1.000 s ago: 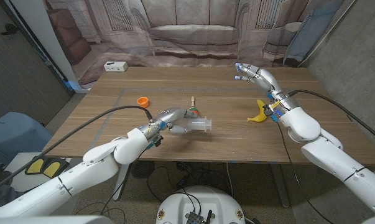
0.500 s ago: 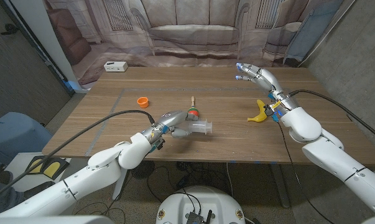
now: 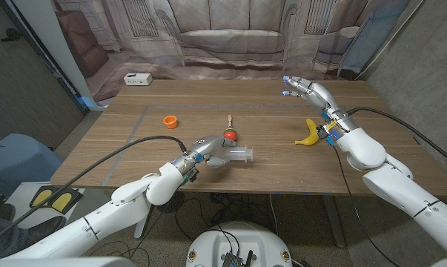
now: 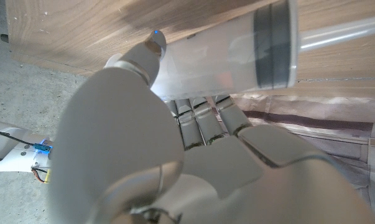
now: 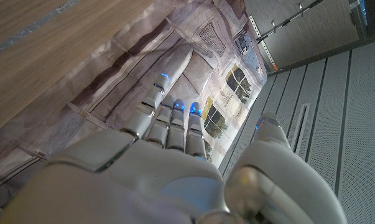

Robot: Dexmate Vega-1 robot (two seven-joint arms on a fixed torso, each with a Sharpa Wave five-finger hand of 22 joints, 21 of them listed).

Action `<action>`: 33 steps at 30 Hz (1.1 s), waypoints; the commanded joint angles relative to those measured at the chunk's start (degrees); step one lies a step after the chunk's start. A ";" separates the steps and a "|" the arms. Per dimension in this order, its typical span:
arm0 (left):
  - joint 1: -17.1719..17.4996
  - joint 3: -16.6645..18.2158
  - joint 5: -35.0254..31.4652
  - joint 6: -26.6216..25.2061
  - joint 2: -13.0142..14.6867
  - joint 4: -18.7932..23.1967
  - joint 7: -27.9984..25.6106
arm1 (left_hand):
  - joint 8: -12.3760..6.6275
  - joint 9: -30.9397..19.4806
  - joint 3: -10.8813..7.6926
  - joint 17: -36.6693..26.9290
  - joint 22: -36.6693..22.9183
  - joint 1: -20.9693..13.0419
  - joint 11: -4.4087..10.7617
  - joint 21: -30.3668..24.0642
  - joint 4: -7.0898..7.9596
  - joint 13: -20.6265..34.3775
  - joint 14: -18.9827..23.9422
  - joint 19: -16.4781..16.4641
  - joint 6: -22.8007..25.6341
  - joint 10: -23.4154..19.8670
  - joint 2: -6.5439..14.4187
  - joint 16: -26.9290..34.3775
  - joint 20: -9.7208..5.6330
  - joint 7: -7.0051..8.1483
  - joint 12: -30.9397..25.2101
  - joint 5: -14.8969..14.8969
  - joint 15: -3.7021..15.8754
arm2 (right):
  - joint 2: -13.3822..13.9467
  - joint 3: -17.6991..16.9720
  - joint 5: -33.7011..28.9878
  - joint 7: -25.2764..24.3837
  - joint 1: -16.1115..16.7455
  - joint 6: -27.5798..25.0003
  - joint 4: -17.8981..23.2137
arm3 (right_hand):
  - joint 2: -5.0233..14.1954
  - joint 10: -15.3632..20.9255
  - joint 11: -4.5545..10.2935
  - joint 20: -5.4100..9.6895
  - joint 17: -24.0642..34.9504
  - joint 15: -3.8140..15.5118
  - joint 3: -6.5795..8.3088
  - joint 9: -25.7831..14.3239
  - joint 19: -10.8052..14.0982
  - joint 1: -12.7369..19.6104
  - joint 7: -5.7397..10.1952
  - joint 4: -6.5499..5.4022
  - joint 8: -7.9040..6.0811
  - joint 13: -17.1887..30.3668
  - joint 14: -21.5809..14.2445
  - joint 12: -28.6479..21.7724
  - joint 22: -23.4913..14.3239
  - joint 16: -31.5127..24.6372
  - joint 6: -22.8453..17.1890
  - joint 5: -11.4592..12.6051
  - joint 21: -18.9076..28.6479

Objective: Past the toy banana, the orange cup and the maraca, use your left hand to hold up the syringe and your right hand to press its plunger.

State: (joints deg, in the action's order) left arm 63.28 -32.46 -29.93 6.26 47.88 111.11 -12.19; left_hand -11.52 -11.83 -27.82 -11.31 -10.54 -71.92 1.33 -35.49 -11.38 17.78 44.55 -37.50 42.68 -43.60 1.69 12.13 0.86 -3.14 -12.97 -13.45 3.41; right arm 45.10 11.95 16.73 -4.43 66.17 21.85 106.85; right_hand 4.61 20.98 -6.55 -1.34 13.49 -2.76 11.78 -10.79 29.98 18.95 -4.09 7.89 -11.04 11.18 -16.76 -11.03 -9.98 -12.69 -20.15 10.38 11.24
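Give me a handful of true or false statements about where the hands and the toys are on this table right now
1. The left hand has its fingers around the syringe. True.
2. The right hand is pressing the syringe's plunger. False: it hangs open, far from the syringe, beyond the toy banana.
3. The orange cup is stacked on the banana. False: the cup stands apart on the table, on the robot's left side.
4. The maraca lies just beyond the syringe. True.
5. The syringe is standing upright on its tip. False: its barrel lies roughly level, close above or on the table.
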 commanded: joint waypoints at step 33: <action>-4.78 -5.01 -1.17 -0.48 -1.85 -6.03 2.04 | 0.05 -0.21 -1.67 -0.39 -0.21 -0.46 -0.13 -0.41 2.13 0.13 0.40 0.87 0.22 0.68 3.54 -0.06 -0.40 0.80 0.31 -0.06 1.88 | 0.25 0.50 -0.26 -0.49 -0.60 -2.01 0.17 | -0.03 -0.02 0.09 -0.12 0.19 -0.12 -0.17 -0.15 -0.74 0.54 0.24 -0.04 -0.31 0.04 0.43 -0.33 -0.12 0.23 -0.13 -0.15 -0.12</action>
State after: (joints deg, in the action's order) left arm 59.34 -36.53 -32.96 5.43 46.67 106.41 -11.37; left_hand -11.53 -11.85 -27.82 -11.46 -10.55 -71.92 1.34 -35.62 -11.38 17.73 44.32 -36.70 42.56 -43.17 1.68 11.95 0.44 -3.01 -12.81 -13.19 3.63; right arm 45.20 12.37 16.46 -4.93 65.64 19.87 107.23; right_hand 4.61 20.98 -6.55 -1.33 13.49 -3.07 11.79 -10.79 29.37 18.95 -4.09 7.90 -11.04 11.18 -16.45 -11.02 -9.98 -12.69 -20.15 10.38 11.24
